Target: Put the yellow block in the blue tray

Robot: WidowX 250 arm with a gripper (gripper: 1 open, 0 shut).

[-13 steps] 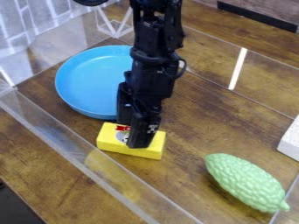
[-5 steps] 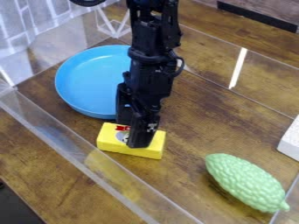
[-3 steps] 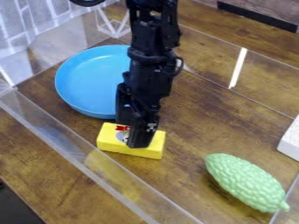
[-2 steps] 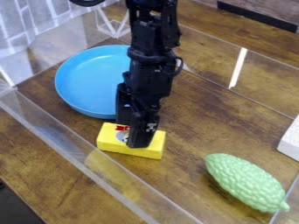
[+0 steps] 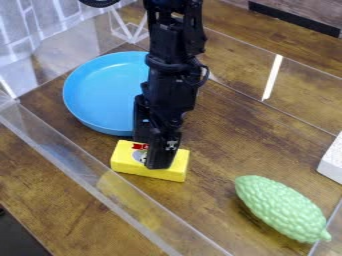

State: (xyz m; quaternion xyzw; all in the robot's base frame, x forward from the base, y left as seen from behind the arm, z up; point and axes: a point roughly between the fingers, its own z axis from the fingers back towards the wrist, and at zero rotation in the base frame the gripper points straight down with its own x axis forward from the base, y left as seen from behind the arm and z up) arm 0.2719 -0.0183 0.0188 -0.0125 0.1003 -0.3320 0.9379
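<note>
The blue tray [image 5: 96, 92] is seen toward eleven o'clock on the wooden table [image 5: 241, 110]; the black gripper [image 5: 156, 150] is lowered onto the yellow block [image 5: 168, 172], which is placed near six o'clock; the bumpy green object [image 5: 282, 208] is seen toward four o'clock.

You had one block [image 5: 166, 172], one tray [image 5: 104, 92], one green item [image 5: 282, 208], one white item [image 5: 333, 160] and one gripper [image 5: 156, 147].
</note>
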